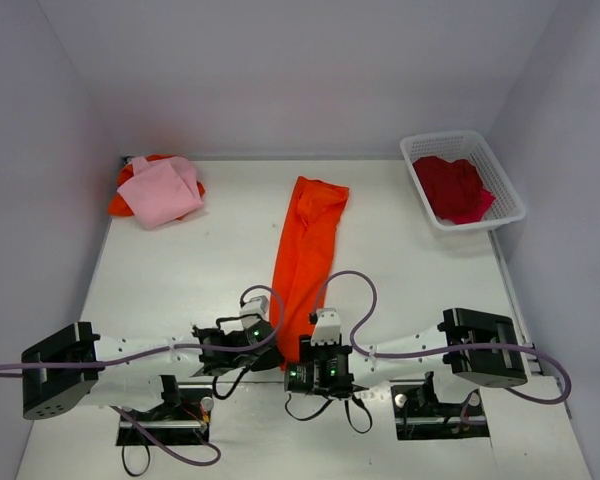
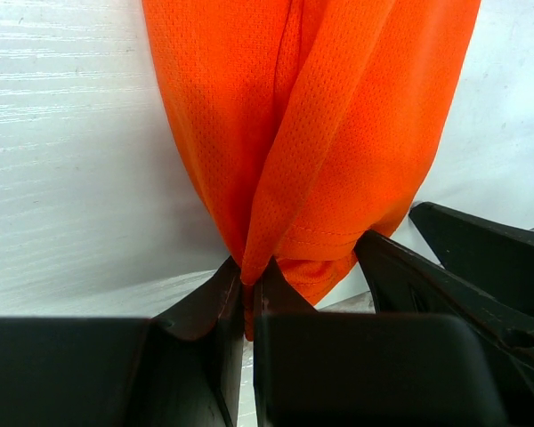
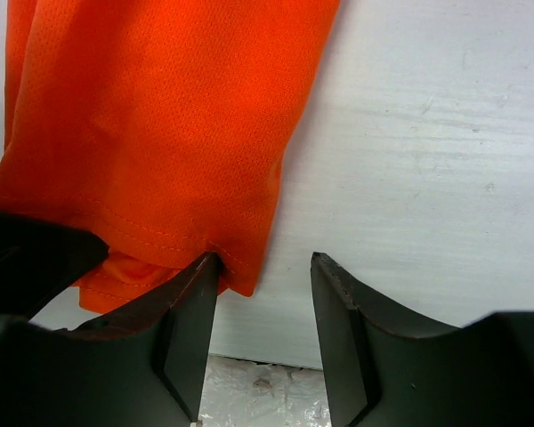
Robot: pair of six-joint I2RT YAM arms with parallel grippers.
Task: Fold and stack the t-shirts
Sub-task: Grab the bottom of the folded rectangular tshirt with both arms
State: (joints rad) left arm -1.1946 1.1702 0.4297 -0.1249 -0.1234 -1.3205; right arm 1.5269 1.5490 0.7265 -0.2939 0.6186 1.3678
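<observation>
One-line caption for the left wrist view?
Left hand shut on the hem of the orange shirt, white table behind.

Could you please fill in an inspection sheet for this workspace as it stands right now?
Surface: white table, matte.
Job's things: orange t-shirt folded into a long strip at centre; pink t-shirt heaped on another orange cloth at far left; red t-shirt lying in the basket.
Clutter: white lattice basket at far right.
Grippers: left gripper shut on the orange t-shirt's near hem; right gripper open, hem corner just inside its jaws.
Cables: purple cables loop off both arms near the strip.
Surroundings: plain pale walls on three sides.
</observation>
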